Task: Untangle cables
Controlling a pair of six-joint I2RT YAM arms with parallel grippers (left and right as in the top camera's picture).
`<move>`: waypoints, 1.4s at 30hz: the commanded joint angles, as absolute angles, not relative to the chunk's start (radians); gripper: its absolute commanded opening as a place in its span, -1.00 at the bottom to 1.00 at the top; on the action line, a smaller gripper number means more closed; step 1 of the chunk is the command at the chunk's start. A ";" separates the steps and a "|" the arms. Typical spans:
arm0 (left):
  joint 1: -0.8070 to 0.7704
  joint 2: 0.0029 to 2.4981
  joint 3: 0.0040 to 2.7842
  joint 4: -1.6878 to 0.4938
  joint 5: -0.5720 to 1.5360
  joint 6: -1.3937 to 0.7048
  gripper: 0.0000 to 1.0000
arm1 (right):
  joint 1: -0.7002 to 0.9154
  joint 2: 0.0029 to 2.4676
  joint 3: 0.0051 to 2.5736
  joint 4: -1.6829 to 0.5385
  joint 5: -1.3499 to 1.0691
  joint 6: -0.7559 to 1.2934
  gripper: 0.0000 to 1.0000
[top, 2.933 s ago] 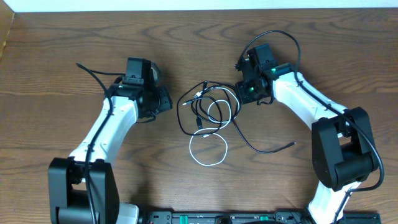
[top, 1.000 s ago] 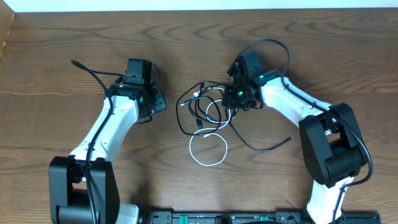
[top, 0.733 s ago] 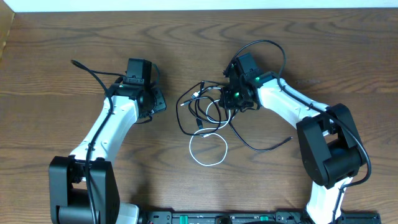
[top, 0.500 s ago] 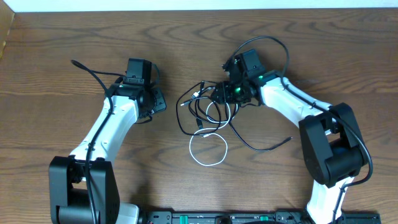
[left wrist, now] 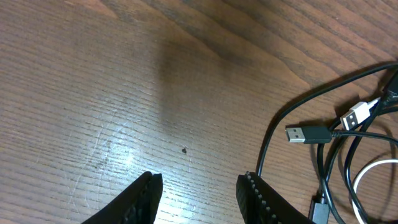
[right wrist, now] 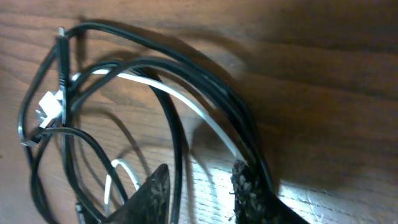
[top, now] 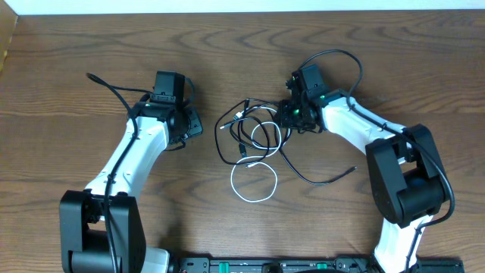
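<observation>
Straddling the right edge of the cables (top: 254,136), the right pincer (right wrist: 202,186) has its jaws part-way apart with one black strand running between them. A thicker bunch of black strands and the white cable (top: 233,182) pass right by its outer finger. The gap looks wider than the strand, so I judge it is placed for a grip rather than clamped, though that finger hides the contact. This is probably the side to pull from, since several loops crowd together there.

The left pincer (left wrist: 199,186) hangs well to the left of the knot, jaws moderately apart over bare bench (top: 76,45) and holding nothing. A black plug (left wrist: 308,132) lies just ahead of it. It may be waiting there to pin or take that free end once the other arm draws a strand out.

The cables lie mid-bench between the arms. The black ones are coiled over each other, the white one trails into a loop toward the near edge, and a black tail (top: 326,182) runs out to the right.
</observation>
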State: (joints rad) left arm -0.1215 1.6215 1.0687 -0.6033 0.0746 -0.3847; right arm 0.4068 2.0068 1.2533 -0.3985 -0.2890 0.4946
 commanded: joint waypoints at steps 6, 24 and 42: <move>-0.123 1.629 1.084 -0.613 0.059 -0.375 -0.12 | 0.441 1.996 1.239 -0.409 -0.406 0.519 -0.49; -0.123 1.629 1.084 -0.616 0.059 -0.363 -0.12 | 0.463 1.991 1.237 -0.482 -0.328 0.466 -0.99; 0.043 1.533 1.086 -0.415 0.926 -0.201 0.07 | 0.322 1.502 1.291 -0.294 -0.928 0.272 -0.98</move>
State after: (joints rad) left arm 0.0151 1.5581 1.0698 -0.4545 0.5560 -0.2600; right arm 0.3237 1.5608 1.2694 -0.3225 -0.8005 0.2947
